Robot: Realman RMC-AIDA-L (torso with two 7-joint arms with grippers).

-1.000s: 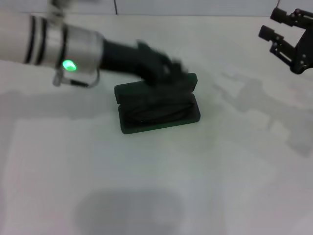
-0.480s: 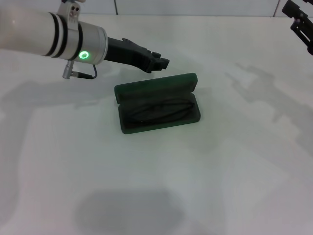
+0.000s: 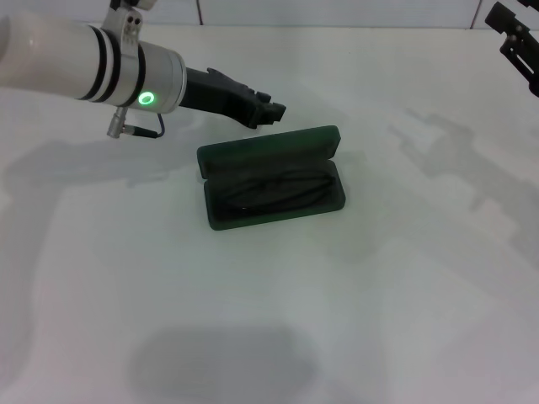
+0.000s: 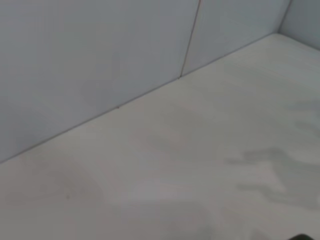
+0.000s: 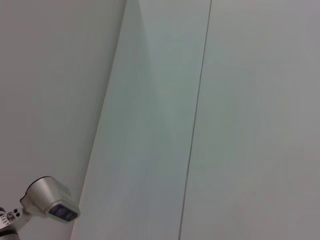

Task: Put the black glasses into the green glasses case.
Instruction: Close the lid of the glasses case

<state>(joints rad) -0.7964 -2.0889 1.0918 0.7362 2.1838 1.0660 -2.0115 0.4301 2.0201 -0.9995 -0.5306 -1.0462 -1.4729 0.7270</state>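
The green glasses case point(image 3: 271, 178) lies open in the middle of the white table, its lid standing up at the back. The black glasses point(image 3: 274, 192) rest folded inside the lower half. My left gripper point(image 3: 271, 104) hovers just behind and above the lid's left part. It is open, holds nothing and is clear of the case. Only part of my right gripper point(image 3: 514, 40) shows, raised at the far right top edge, well away from the case. Neither wrist view shows the case or the glasses.
The white table point(image 3: 404, 278) spreads bare around the case. A pale wall with a seam point(image 4: 190, 40) runs along the table's back. My left arm's silver cuff with a green light point(image 3: 147, 98) reaches in from the left.
My left gripper has moved clear of the case and pulled back to the left, leaving the glasses inside. The right gripper has moved up and right, toward the frame's edge.
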